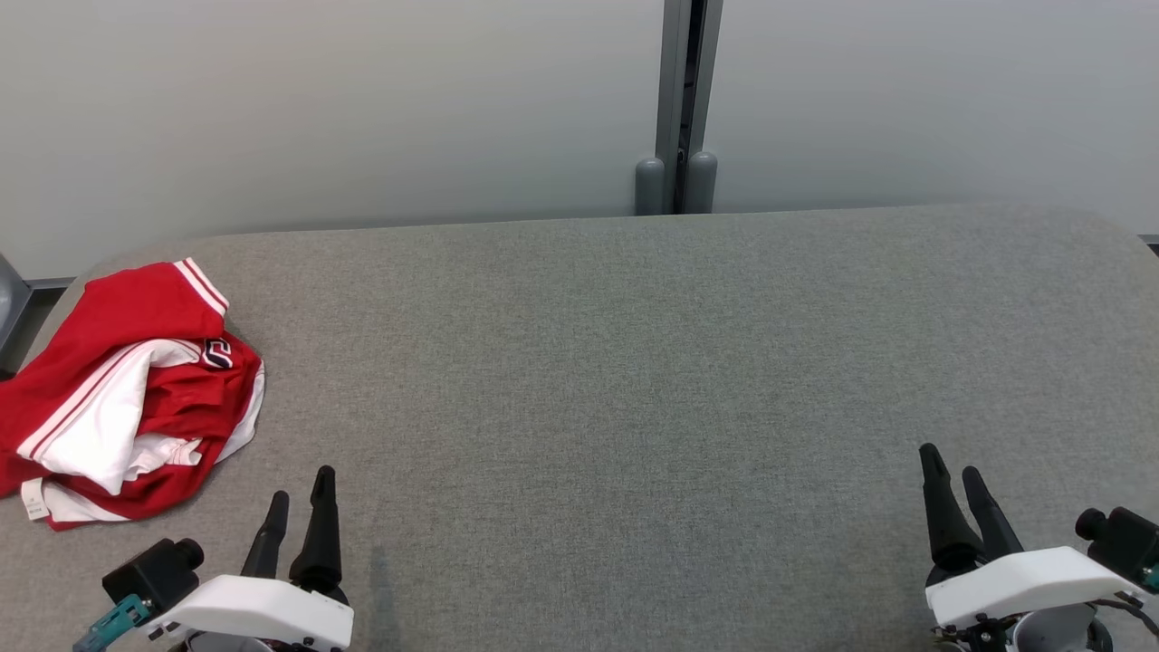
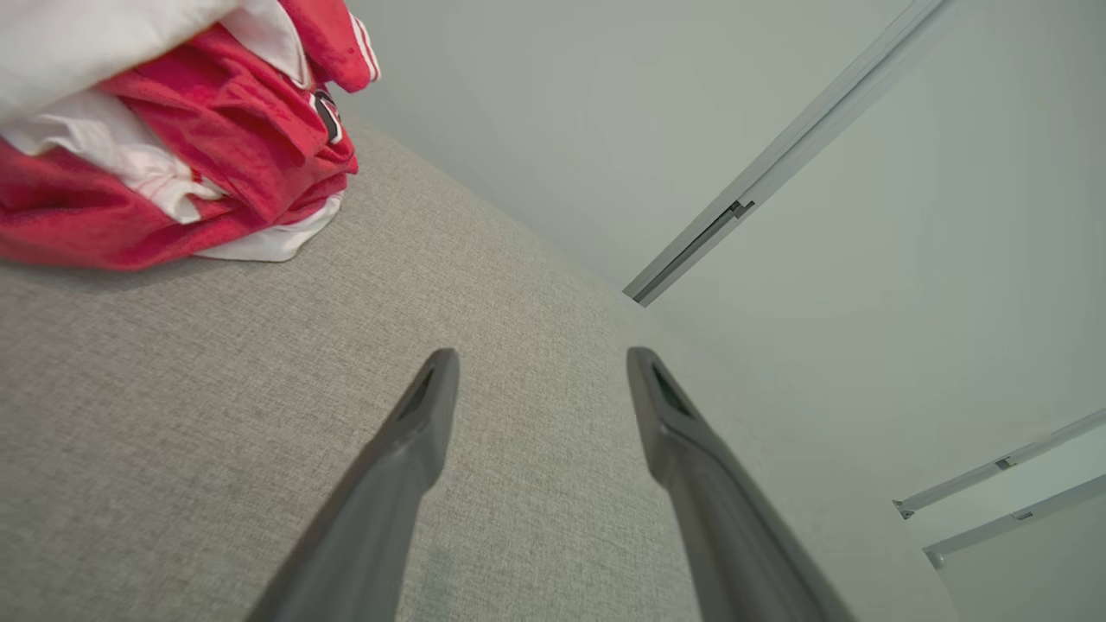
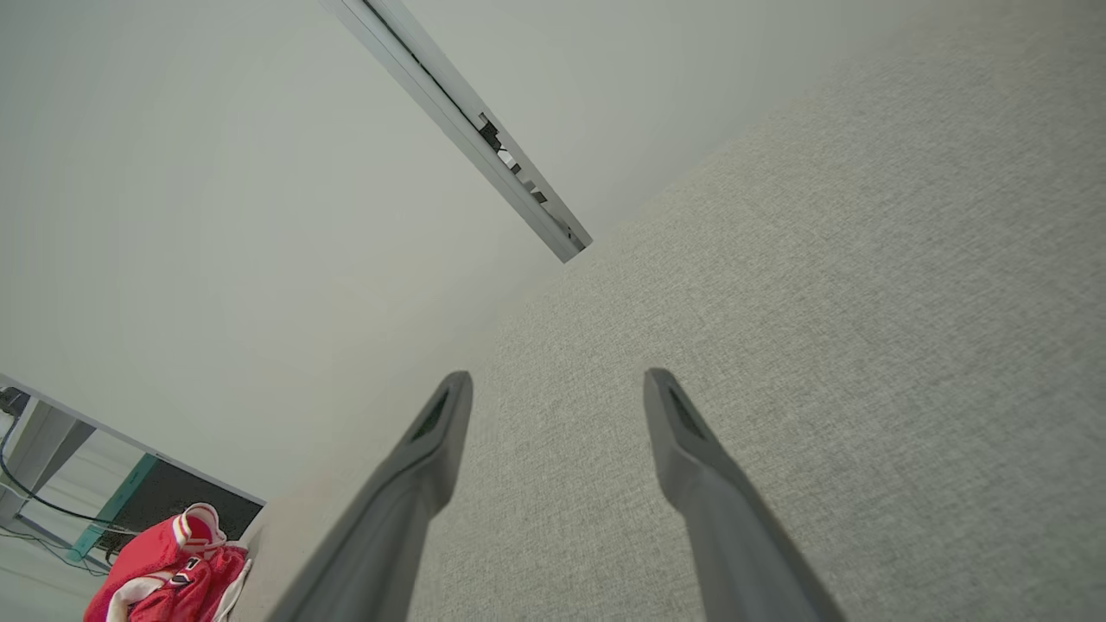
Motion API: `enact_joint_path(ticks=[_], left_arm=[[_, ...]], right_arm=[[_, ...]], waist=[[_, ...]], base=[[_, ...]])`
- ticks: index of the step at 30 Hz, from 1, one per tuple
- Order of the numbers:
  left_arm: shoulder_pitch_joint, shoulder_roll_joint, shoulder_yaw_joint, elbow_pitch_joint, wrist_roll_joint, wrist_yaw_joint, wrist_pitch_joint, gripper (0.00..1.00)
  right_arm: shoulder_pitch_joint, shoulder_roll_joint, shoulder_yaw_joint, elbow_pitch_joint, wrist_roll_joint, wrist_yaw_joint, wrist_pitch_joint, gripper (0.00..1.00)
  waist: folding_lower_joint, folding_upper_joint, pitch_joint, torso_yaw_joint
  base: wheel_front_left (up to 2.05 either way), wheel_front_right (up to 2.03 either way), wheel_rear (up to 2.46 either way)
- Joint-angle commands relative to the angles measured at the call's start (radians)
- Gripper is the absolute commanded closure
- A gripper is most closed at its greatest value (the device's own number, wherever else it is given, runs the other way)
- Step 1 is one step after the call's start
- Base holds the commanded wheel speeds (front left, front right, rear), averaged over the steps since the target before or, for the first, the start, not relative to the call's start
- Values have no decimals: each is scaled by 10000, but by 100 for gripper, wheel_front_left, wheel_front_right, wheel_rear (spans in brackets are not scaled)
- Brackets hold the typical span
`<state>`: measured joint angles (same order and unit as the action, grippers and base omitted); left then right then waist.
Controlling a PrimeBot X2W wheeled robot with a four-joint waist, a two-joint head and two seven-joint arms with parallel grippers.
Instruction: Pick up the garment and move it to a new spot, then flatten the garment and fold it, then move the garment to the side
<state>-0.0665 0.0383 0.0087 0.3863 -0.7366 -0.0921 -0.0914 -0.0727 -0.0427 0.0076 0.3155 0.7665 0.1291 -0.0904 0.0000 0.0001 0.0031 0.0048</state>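
The garment (image 1: 127, 394) is a red and white jersey, crumpled in a heap at the far left of the grey table (image 1: 616, 362). In the left wrist view the garment (image 2: 173, 130) fills the upper left corner. It appears small in the right wrist view, garment (image 3: 173, 570) at the lower left. My left gripper (image 1: 301, 487) hovers at the lower left, just right of and nearer than the heap, open and empty. My right gripper (image 1: 951, 464) stands at the lower right, far from the cloth, open with nothing between its fingers.
A pale wall runs behind the table, with a grey vertical post (image 1: 679, 109) at its middle. The table's left edge lies just beyond the heap, where a dark frame (image 1: 11, 308) shows.
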Motion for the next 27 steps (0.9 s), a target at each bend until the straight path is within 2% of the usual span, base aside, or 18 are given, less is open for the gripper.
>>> enact_joint_path(ticks=[1,13,27], left_arm=[[-242,76,-40,-46,329,38,-108,0],[-261,92,-173,-35,1792,281,-456,0],[-139,106,-224,-414,3126,361,-792,0]], right_arm=[[-209,-75,24,-28,-331,12,-121,0],[-248,-55,69,29,-1793,15,-478,0],[-261,-55,-25,-127,-3117,17,-815,0]], waist=[[0,-1,-2,1],[0,-1,8,37],[0,-1,44,54]], base=[[0,0,0],[0,0,0],[0,0,0]])
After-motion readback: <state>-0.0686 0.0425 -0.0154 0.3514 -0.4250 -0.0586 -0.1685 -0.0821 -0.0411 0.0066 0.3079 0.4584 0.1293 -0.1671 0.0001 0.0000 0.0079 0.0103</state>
